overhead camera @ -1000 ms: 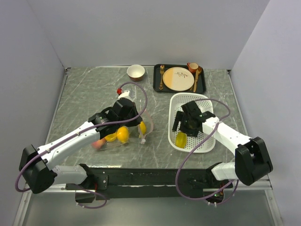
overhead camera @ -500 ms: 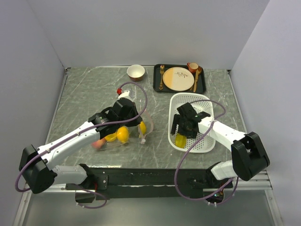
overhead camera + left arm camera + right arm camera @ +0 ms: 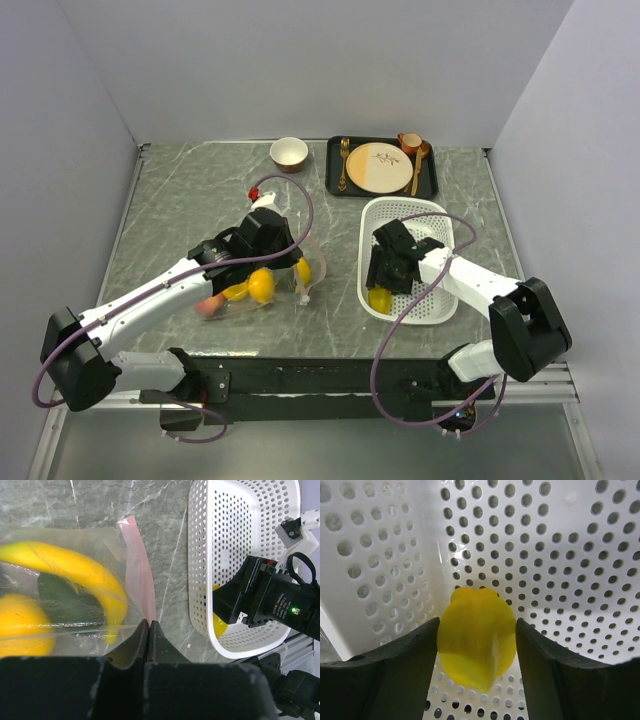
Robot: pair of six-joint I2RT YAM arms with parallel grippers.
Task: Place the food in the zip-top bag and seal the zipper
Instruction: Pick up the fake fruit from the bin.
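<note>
The clear zip-top bag (image 3: 255, 290) lies on the table left of centre, with a banana (image 3: 75, 570), a yellow round fruit (image 3: 20, 625) and a pink peach (image 3: 208, 306) inside. My left gripper (image 3: 149, 623) is shut on the lower end of the pale pink zipper (image 3: 140, 565) at the bag's mouth. My right gripper (image 3: 477, 630) is down in the white basket (image 3: 440, 310), and its jaws press both sides of the yellow-green piece (image 3: 476, 650), which rests on the basket floor. In the top view the piece (image 3: 378, 298) shows just below the right gripper (image 3: 384, 283).
A black tray (image 3: 335, 188) at the back holds a beige plate (image 3: 378, 167), a fork, a spoon and a small cup (image 3: 410, 142). A small bowl (image 3: 289, 152) stands to its left. The basket wall (image 3: 365, 580) rises close on the right gripper's left side.
My right gripper has barely moved inside the basket, at the yellow-green piece. The left arm and the bag have not moved.
</note>
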